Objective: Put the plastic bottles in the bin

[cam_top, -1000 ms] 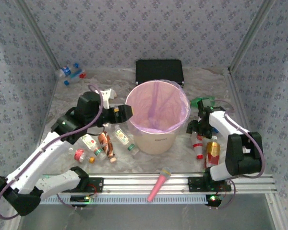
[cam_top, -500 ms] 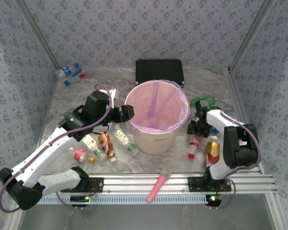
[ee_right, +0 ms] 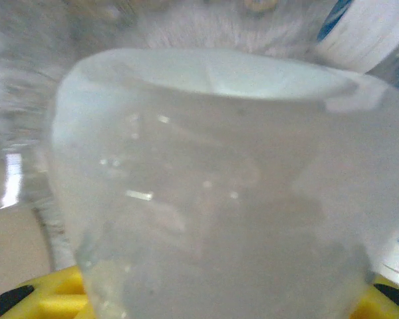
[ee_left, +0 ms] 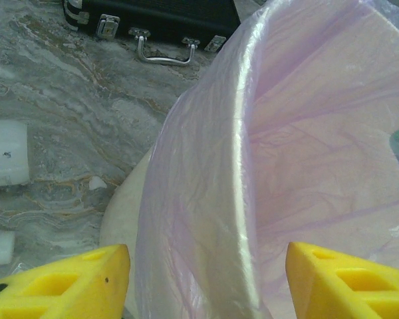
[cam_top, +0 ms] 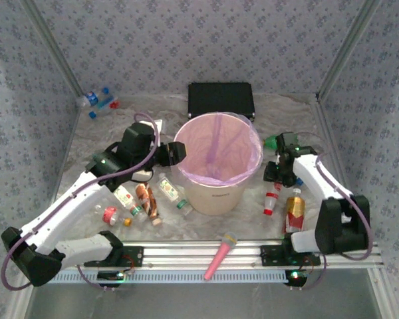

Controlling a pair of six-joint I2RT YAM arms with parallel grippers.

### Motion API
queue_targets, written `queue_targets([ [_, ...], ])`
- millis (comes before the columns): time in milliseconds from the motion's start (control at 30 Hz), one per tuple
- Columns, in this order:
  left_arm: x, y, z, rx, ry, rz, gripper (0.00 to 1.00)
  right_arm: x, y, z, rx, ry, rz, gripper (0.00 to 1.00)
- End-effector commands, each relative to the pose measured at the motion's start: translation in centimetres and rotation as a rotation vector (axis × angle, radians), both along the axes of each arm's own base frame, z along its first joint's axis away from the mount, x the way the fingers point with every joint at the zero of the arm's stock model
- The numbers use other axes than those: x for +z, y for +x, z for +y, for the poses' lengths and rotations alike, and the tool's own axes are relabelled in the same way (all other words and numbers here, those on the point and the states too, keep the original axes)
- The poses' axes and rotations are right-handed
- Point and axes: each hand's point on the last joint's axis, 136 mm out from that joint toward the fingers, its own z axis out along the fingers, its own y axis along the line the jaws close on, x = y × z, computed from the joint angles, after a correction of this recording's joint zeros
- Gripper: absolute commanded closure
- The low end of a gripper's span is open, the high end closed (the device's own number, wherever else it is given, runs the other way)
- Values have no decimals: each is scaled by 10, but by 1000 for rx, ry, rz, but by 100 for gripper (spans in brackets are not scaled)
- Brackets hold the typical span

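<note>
The bin [cam_top: 216,196], a cream bucket lined with a pink bag, stands mid-table. My left gripper [cam_top: 178,153] hovers at its left rim, open and empty; in the left wrist view the bin's rim [ee_left: 243,166] runs between the yellow fingers of the left gripper [ee_left: 206,266]. My right gripper [cam_top: 277,178], right of the bin, is shut on a clear bottle [cam_top: 272,198] that hangs red cap down. Up close that bottle [ee_right: 219,166] sits in the right gripper [ee_right: 219,292]. Several bottles [cam_top: 146,199] lie left of the bin, and a red-and-gold one [cam_top: 294,211] lies at the right.
A flat black box [cam_top: 221,100] sits behind the bin. A pink microphone stick [cam_top: 219,256] lies across the front rail. More bottles [cam_top: 96,100] lie in the far left corner, a green one [cam_top: 274,141] beside the right arm, a white one [ee_left: 3,153] on the marble.
My right gripper has shut on the red-capped bottle and raised its base off the table. My left gripper's jaws have narrowed beside the bin's rim.
</note>
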Motion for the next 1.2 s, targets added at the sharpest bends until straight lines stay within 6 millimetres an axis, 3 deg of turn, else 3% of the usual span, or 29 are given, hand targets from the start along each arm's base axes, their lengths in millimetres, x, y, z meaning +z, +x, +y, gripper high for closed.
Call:
queue_targets([
  [0,-5,4,5,20,52,1,37,60,-1,-10,-40,-14,-113,52],
  [100,-4,6,5,25,52,-3,38,124,8,-13,-43,-4,-281,52],
  [133,-3,6,5,31,48,-2,38,155,11,-15,-47,-12,-357,52],
  [267,0,7,6,43,39,-10,39,236,13,-24,-59,-51,-542,53],
  [400,0,8,5,40,38,-17,40,300,13,-15,-31,-21,-719,55],
  [500,0,9,2,37,20,-11,40,336,17,9,23,63,-825,56],
  [600,-1,9,2,42,13,-7,40,359,24,57,153,162,-886,56],
  [733,2,9,3,54,-3,-13,41,358,28,127,346,221,-857,56],
  [833,2,9,4,62,-4,-13,41,337,30,176,472,226,-792,56],
  [933,2,10,4,68,-7,-14,41,309,30,212,575,199,-714,56],
  [1033,3,11,6,82,-10,-15,41,280,29,231,643,156,-620,55],
  [1167,6,12,7,94,-19,-25,41,234,25,237,674,61,-500,55],
])
